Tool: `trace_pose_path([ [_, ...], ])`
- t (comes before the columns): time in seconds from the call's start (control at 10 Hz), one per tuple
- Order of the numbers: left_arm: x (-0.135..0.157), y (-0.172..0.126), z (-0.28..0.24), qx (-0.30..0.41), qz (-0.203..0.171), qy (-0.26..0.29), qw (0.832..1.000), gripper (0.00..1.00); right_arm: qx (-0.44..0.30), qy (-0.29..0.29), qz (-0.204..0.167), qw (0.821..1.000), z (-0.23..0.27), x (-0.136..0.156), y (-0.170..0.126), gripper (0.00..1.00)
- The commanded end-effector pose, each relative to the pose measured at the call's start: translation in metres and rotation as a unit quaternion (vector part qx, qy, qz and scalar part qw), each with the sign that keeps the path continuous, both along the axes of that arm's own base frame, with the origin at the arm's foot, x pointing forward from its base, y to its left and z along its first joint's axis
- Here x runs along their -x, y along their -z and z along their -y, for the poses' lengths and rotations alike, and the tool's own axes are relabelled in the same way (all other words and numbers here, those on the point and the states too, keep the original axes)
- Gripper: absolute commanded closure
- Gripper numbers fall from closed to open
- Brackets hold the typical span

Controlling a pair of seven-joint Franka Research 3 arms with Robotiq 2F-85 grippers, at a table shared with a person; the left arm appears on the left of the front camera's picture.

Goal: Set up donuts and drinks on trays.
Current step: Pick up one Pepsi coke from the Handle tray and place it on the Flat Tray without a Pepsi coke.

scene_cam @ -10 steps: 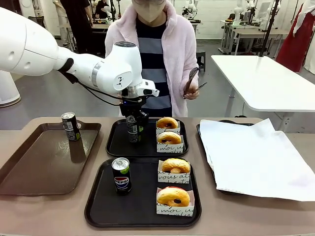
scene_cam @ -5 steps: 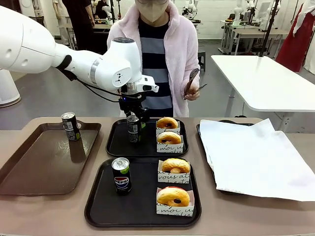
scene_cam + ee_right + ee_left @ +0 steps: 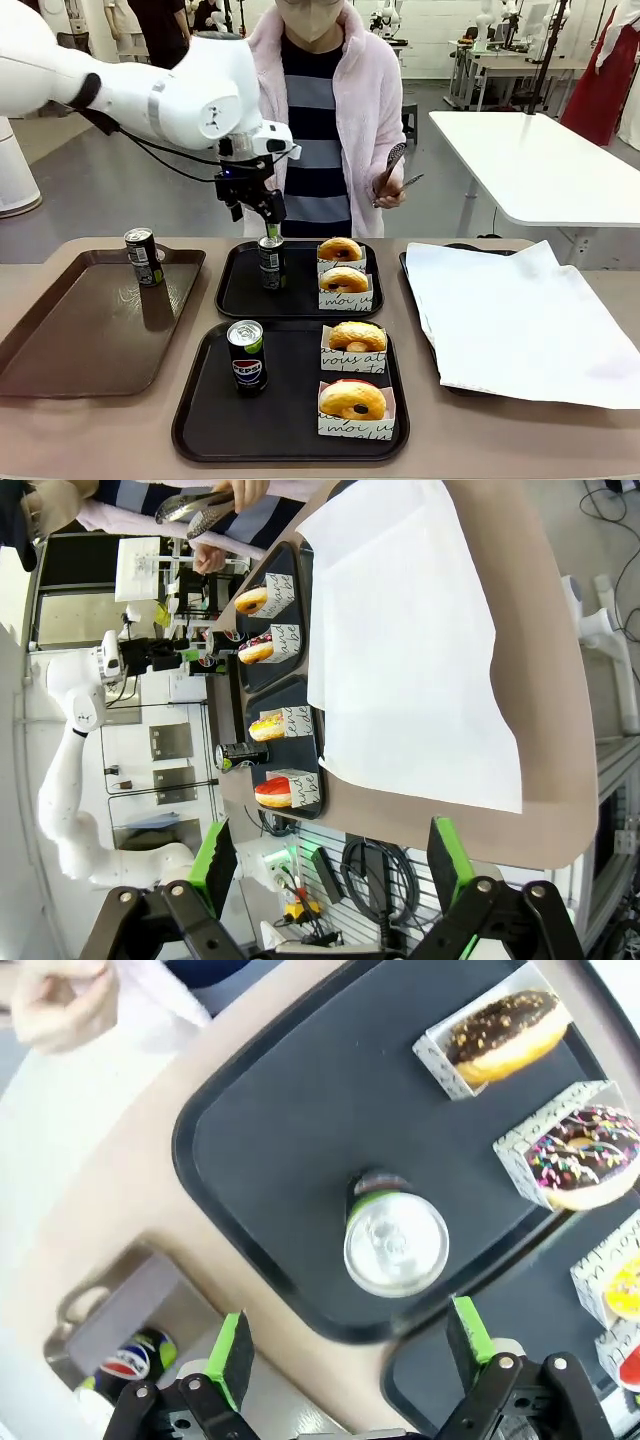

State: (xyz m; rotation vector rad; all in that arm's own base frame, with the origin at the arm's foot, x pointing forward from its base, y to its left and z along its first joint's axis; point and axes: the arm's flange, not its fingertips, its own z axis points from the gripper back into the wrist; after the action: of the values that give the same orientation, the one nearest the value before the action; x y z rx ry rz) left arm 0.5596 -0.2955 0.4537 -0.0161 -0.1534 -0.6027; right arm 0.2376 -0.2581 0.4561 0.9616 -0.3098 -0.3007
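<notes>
A dark drink can (image 3: 271, 262) stands upright on the far black tray (image 3: 240, 290), beside two donuts (image 3: 341, 249) (image 3: 344, 281) in white paper holders. My left gripper (image 3: 270, 226) hangs open just above that can, not touching it. From the left wrist, the can's silver top (image 3: 396, 1245) lies beyond my open left gripper (image 3: 352, 1348). The near black tray (image 3: 200, 420) holds a Pepsi can (image 3: 246, 357) and one yellow-topped and one red-topped donut. My right gripper (image 3: 332, 865) stands open off the table's end with nothing between its fingers.
A large brown tray (image 3: 70, 340) at the left carries another can (image 3: 144, 257). A white paper sheet (image 3: 520, 320) covers a tray at the right. The person stands at the far side holding tongs (image 3: 390, 165).
My left gripper has opened off the can on the far tray and risen up and slightly left. The can stays standing where it was.
</notes>
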Motion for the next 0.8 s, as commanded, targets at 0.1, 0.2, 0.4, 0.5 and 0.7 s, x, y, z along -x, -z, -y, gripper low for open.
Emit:
trace_pose_path([
  [0.1, 0.026, -0.004, -0.036, 0.046, -0.063, -0.029, 0.997, 0.0, -0.002, -0.002, -0.005, 1.0, 0.0, 0.002, -0.001, 0.0],
  [0.2, 0.025, -0.004, -0.044, 0.045, -0.073, -0.032, 0.996, 0.0, -0.002, -0.002, -0.005, 1.0, 0.0, 0.002, -0.001, 0.0],
  [0.4, 0.02, -0.006, -0.031, 0.036, -0.059, -0.035, 0.997, 0.0, -0.002, -0.002, -0.005, 1.0, 0.0, 0.002, -0.001, 0.0],
  [0.5, 0.02, -0.006, -0.031, 0.036, -0.059, -0.035, 0.997, 0.0, -0.002, -0.002, -0.005, 1.0, 0.0, 0.002, -0.001, 0.0],
  [0.7, 0.023, -0.005, -0.039, 0.036, -0.069, -0.04, 0.996, 0.0, -0.002, -0.002, -0.005, 1.0, 0.0, 0.002, -0.001, 0.0],
])
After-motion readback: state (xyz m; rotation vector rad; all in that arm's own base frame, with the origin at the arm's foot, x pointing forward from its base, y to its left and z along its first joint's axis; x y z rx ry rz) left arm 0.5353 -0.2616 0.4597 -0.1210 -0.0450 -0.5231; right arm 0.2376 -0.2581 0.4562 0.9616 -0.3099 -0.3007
